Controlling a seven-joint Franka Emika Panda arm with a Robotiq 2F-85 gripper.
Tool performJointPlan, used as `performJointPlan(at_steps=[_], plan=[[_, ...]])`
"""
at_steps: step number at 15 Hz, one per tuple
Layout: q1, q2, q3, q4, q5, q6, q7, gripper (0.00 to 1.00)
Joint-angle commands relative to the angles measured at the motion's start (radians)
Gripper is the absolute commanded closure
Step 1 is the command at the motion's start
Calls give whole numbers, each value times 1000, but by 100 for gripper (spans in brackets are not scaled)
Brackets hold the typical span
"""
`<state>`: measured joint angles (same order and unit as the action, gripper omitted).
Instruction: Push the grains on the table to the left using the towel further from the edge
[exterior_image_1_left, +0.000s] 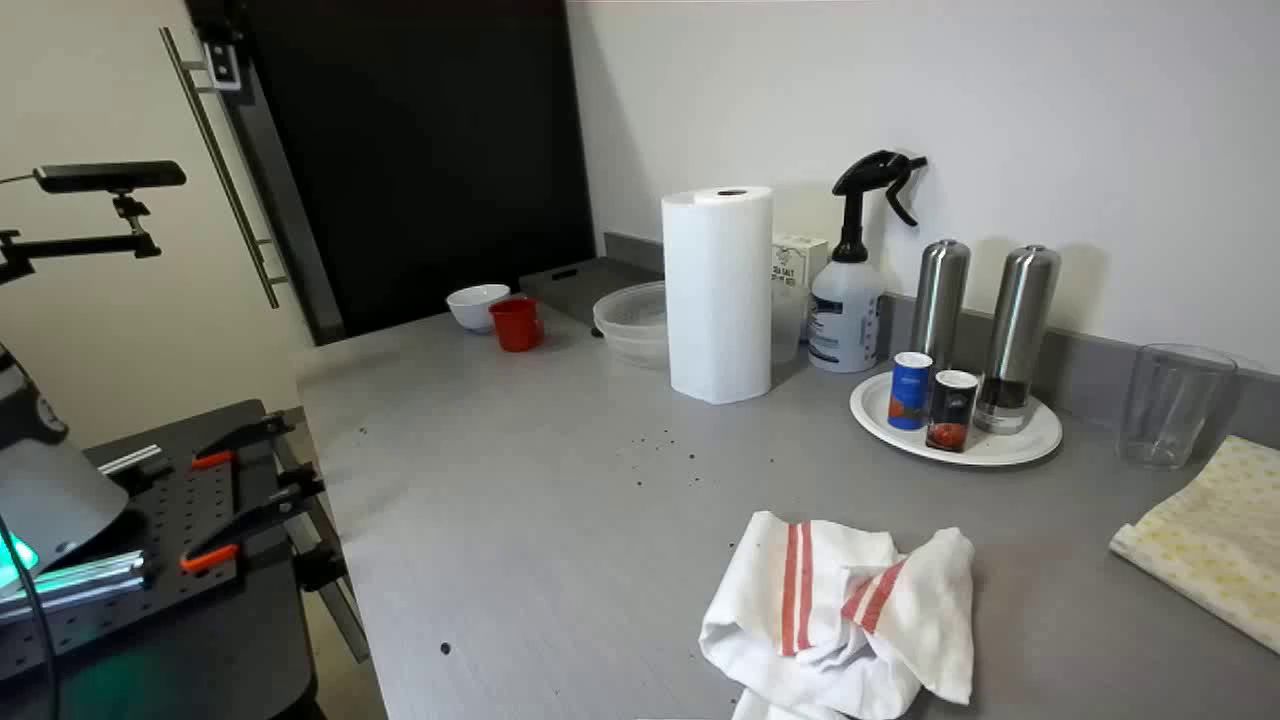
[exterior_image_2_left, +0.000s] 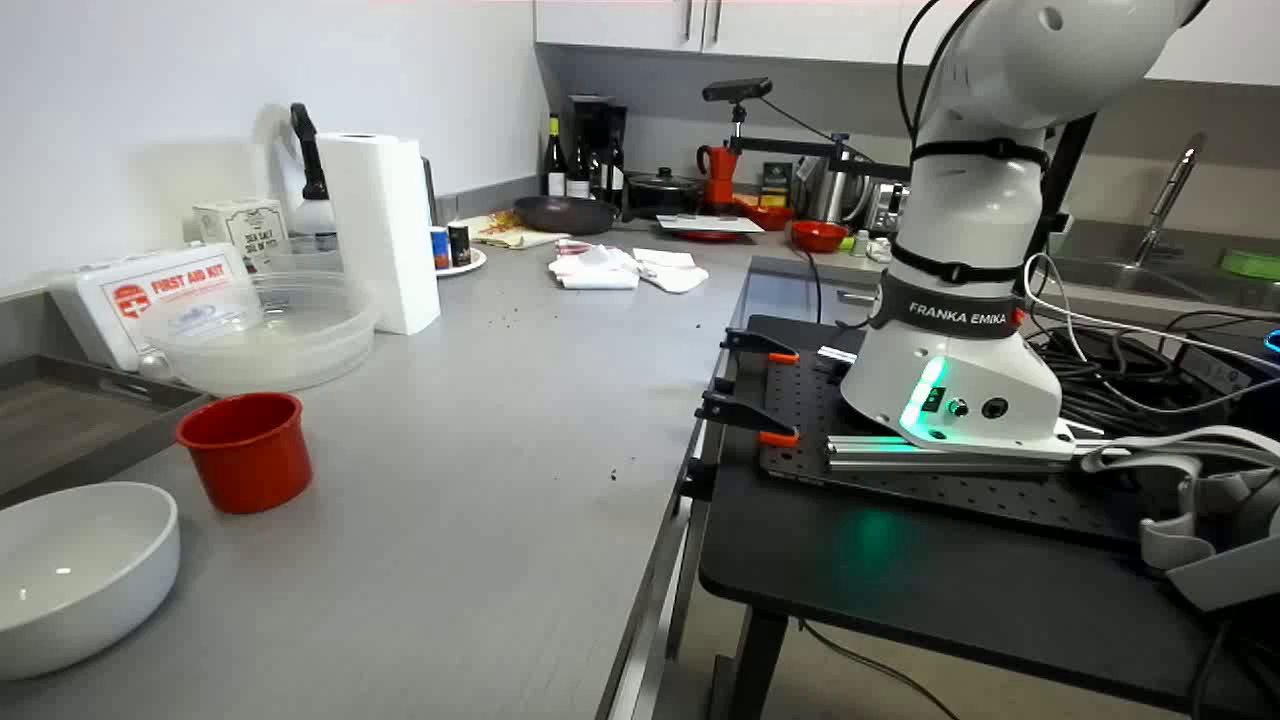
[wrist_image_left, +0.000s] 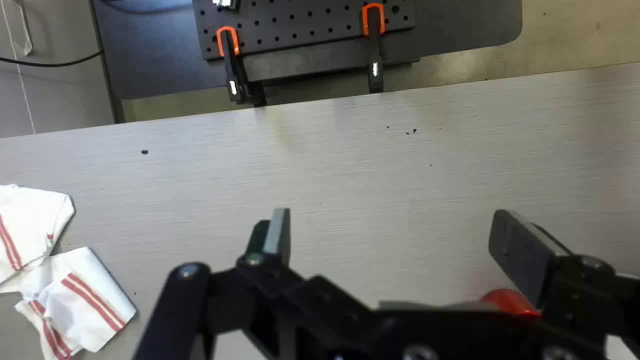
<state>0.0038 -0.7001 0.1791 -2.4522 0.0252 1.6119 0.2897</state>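
White cloth with red stripes (exterior_image_1_left: 840, 610) lies crumpled on the grey table; it also shows in an exterior view (exterior_image_2_left: 600, 268) and at the left of the wrist view (wrist_image_left: 80, 305). It forms two touching bunches; I cannot tell whether it is one towel or two. A yellow patterned cloth (exterior_image_1_left: 1215, 540) lies nearer the wall. Small dark grains (exterior_image_1_left: 692, 457) are scattered mid-table, with others near the front edge (wrist_image_left: 414, 131) and a lone larger one (wrist_image_left: 144, 151). My gripper (wrist_image_left: 390, 214) is open and empty above the table, right of the striped cloth in the wrist view.
A paper towel roll (exterior_image_1_left: 718, 300), spray bottle (exterior_image_1_left: 845, 310) and plate (exterior_image_1_left: 1030, 450) with shakers and grinders stand along the wall. A clear cup (exterior_image_1_left: 1175, 405) is beside the plate. A red cup (exterior_image_2_left: 250, 455) and white bowl (exterior_image_2_left: 90, 570) stand at the far end. Clamps (wrist_image_left: 235, 65) sit at the table edge.
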Motion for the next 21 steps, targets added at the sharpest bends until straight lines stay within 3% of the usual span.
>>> performJointPlan(at_steps=[1,11,15,21], plan=[[9,2,-7,3,-4,-1,4,0],[8,2,-7,4,-4,-1,4,0],[-13,69,-54,17,-23,68,-49,0],[-71,252,-184,68,-81,242,-193,0]])
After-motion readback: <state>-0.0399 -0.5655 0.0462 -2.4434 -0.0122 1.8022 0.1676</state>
